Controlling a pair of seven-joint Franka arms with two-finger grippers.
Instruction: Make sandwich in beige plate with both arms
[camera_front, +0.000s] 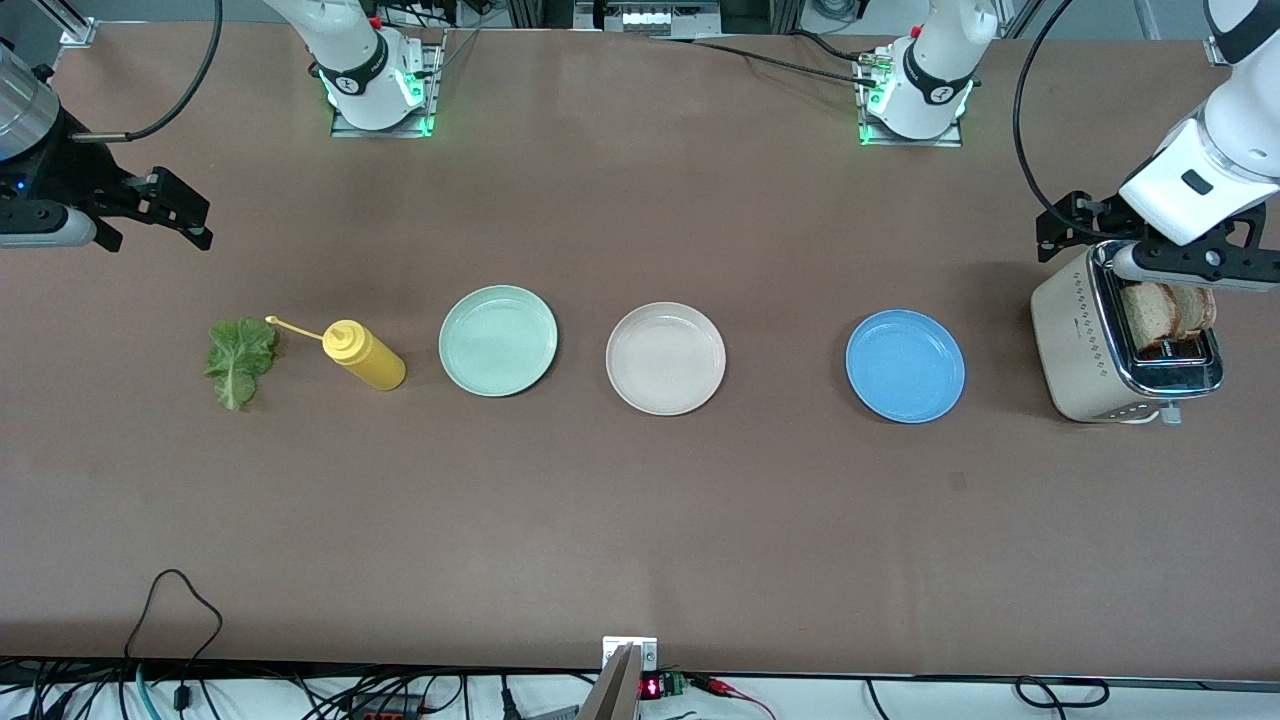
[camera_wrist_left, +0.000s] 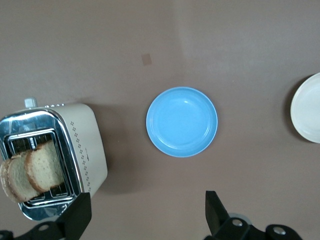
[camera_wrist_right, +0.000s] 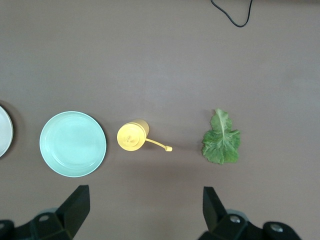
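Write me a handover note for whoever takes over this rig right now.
Left end effector: open, empty, over the cream toaster.
Right end effector: open, empty, hanging at the right arm's end of the table.
Two brown-crusted bread slices are in the toaster.
The green lettuce leaf lies beside the yellow squeeze bottle.
The round beige plate sits between the mint-green plate and the blue plate.
Done: nothing.
Left: all.

Two glossy white jointed arms (camera_front: 1215, 150), looping black cables, black fingers (camera_wrist_right: 75, 205).
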